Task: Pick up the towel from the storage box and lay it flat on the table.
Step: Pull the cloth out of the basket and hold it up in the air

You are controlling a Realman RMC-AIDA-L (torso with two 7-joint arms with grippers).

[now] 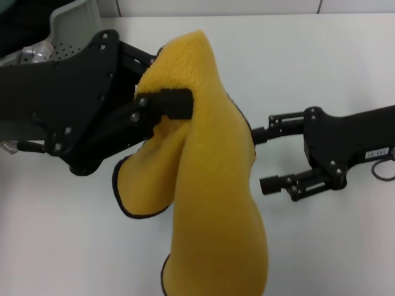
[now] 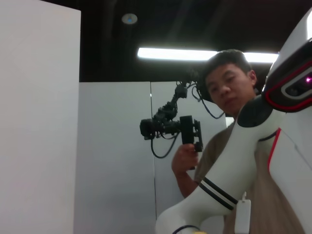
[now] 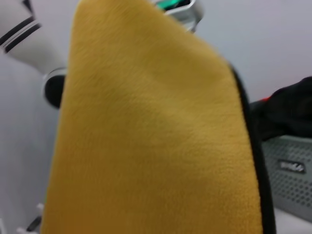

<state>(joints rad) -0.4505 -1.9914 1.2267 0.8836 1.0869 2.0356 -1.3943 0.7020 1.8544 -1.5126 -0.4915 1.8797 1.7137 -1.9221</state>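
Note:
My left gripper [image 1: 163,102] is raised over the table [image 1: 308,61] and shut on the towel [image 1: 203,179]. The mustard-yellow cloth with black trim hangs from it in folds, its lower end running out of the head view's bottom. The towel also fills the right wrist view [image 3: 146,131]. My right gripper [image 1: 263,159] is open just to the right of the hanging towel, its upper finger reaching the cloth's edge. The storage box [image 1: 74,24] stands at the far left, behind the left arm. It also shows in the right wrist view [image 3: 287,170].
A shiny part of my left arm shows beside the box at the far left edge. The left wrist view looks up at a person [image 2: 229,92] holding a camera rig [image 2: 168,124] and at my white body [image 2: 229,175].

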